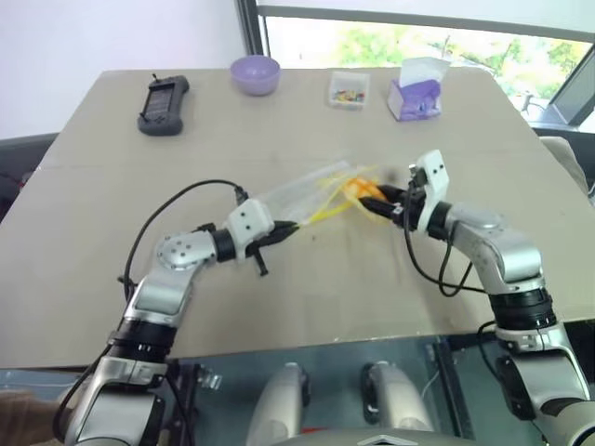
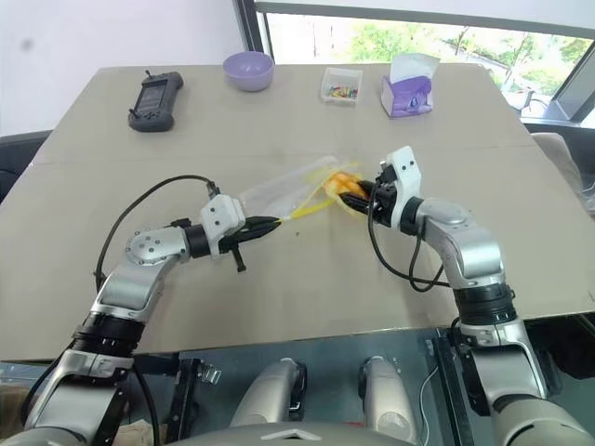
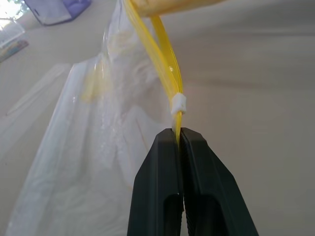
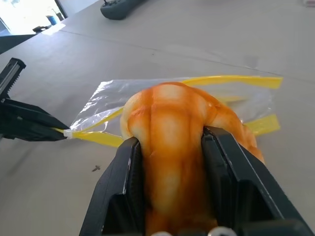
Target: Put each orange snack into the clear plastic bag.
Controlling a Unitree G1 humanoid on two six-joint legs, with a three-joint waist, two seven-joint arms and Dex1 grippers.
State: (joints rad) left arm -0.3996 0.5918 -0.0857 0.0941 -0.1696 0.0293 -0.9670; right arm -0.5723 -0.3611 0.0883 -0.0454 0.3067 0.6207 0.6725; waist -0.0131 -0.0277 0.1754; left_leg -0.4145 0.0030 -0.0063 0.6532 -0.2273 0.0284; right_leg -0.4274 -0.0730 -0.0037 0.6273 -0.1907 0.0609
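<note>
Right claw (image 4: 172, 147): clamped on the orange snack (image 4: 170, 123), one black finger on each flank, bun squeezed narrow between them, top bulging past the tips. Held above the table (image 1: 112, 279), nose a little down.

Directly ahead of that claw, just past the snack: mouth of the clear plastic bag (image 2: 279, 193), yellow seal strip (image 4: 231, 81) split into two lips, one lying nearer the claw, one farther. Snack just beside the nearer lip; contact not resolvable. Rest of bag trailing away from the claw, hanging loosely from the strip.

Left claw (image 3: 179, 135): fully closed, pinching the end of the yellow strip by the small white slider (image 3: 179, 103). Well apart from the right claw, at the far corner of the mouth, strip drawn taut between.

Step in hand, as judged: insertion of snack through the mouth.
- Keep left pinch firm and lifted, so the lips stay parted.
- Drive snack in low and between the two lips, not over the top one.
- Release only once the bun is well past the strip; thin film likely to drag or fold.

Beyond the bag, far side of table: purple bowl (image 1: 255, 73), small clear box (image 1: 349, 89), tissue pack (image 1: 418, 93), black handset (image 1: 164, 104). Not involved.
</note>
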